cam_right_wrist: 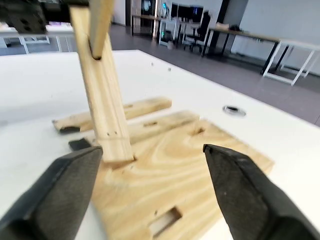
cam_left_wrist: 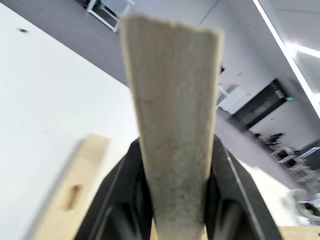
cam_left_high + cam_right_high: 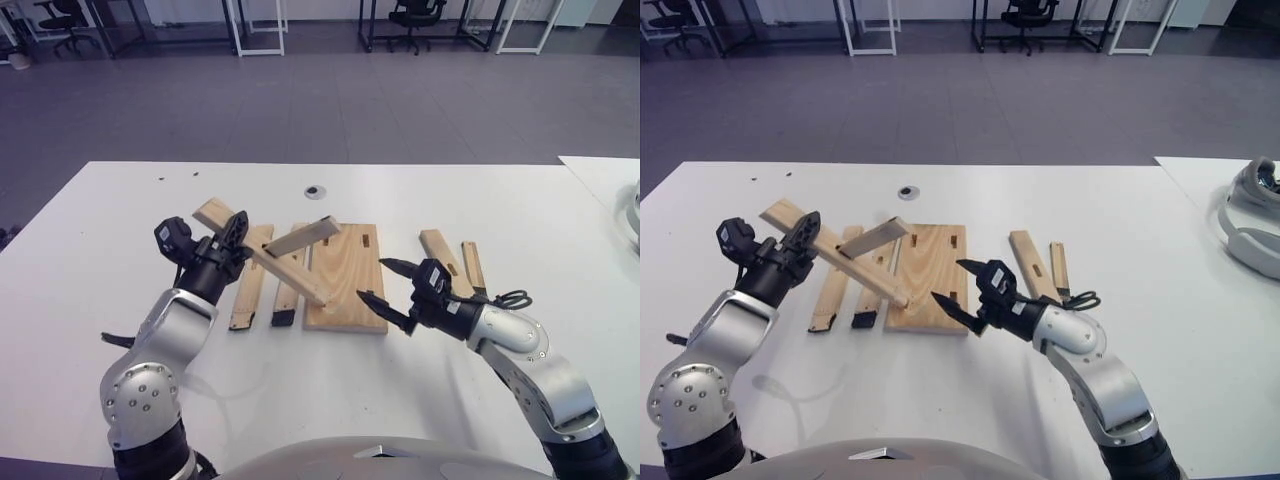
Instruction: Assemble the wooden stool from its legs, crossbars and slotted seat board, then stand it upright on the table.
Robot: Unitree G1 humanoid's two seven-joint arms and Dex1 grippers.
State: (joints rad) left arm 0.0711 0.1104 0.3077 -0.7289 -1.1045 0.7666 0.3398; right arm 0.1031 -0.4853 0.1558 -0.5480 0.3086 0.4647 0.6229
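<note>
Left gripper [image 3: 236, 243] clamps the tilted leg [image 3: 290, 273]; right gripper [image 3: 372, 278], spread wide, hovers beside its foot.

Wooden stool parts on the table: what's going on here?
The stool is partly assembled. The left gripper is shut on a leg that has a crossbar slotted into it. The leg is held at a slant, its lower end on the seat board, which lies flat on the table. The right gripper hovers open by the board's near right edge, holding nothing. Two loose pieces lie left of the board, two more to its right.
</note>
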